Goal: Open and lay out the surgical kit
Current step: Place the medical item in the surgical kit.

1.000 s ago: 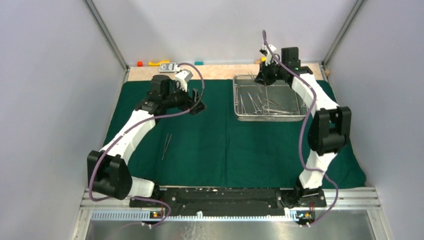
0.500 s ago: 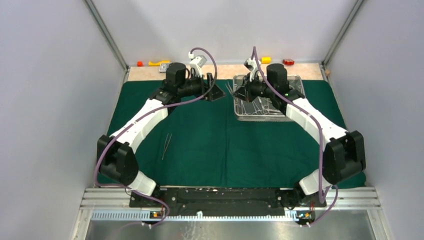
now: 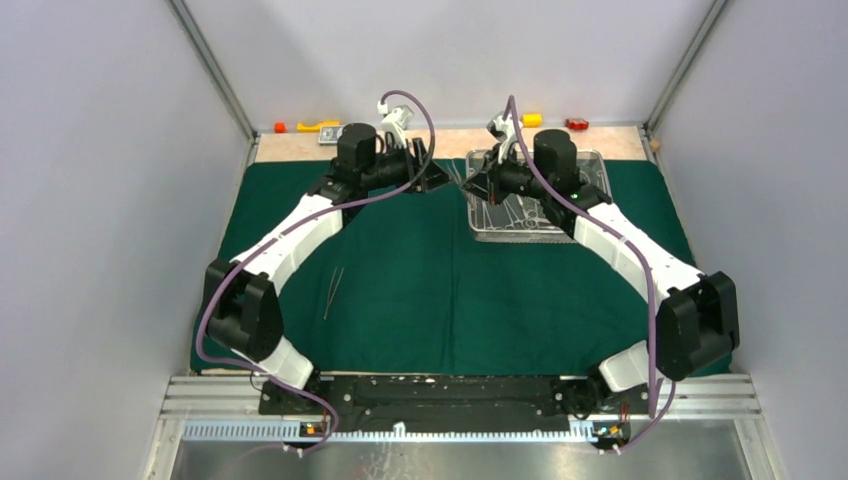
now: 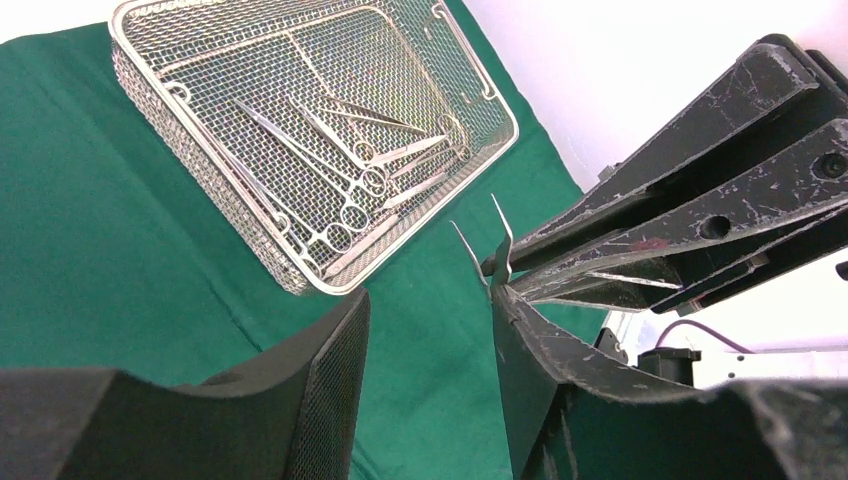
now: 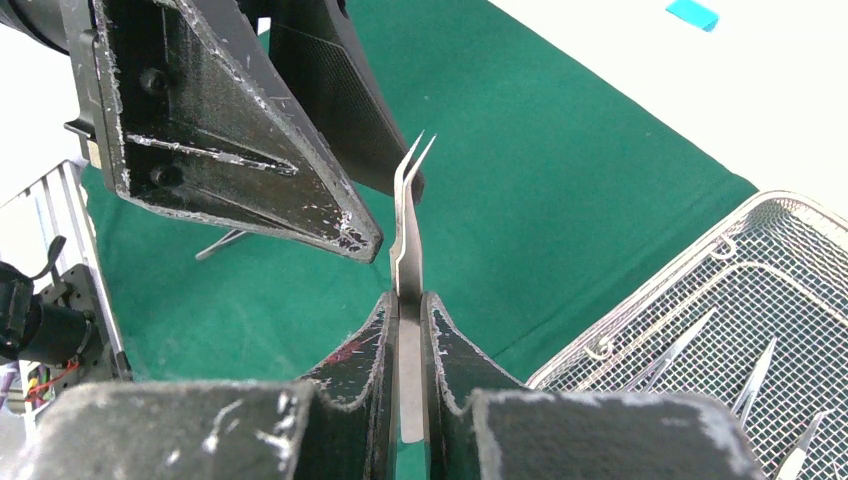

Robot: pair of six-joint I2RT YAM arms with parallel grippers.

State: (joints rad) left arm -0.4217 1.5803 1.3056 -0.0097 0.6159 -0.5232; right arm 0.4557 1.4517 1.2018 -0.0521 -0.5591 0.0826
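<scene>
Covering most of the table, the dark green cloth (image 3: 450, 300) lies spread flat, with a fold line running down its middle. The wire-mesh tray (image 4: 400, 70) sits on the cloth's far right part. It is silver and rectangular, with low mesh walls. Several slim steel instruments (image 4: 350, 185) lie in a loose heap on its floor, among them ring-handled clamps or scissors and straight pointed pieces. One pair of straight tweezers (image 3: 333, 292) lies alone on the cloth's left half, well apart from the tray.

Both arms stretch forward from their bases with elbows bent outward. Their wrists turn inward so the grippers face each other above the cloth's far middle, just left of the tray.

The right gripper (image 5: 408, 310) is clamped tight on a pair of curved-tip tweezers (image 5: 405, 250). It pinches the flat shaft between its fingers, and the two fine tips stick out toward the other arm.

The left gripper (image 4: 430, 340) has its jaws standing apart with a clear gap between them. The tweezers' tips sit right at that gap, close to one of its fingers (image 4: 540, 350). I cannot tell whether they touch it.
</scene>
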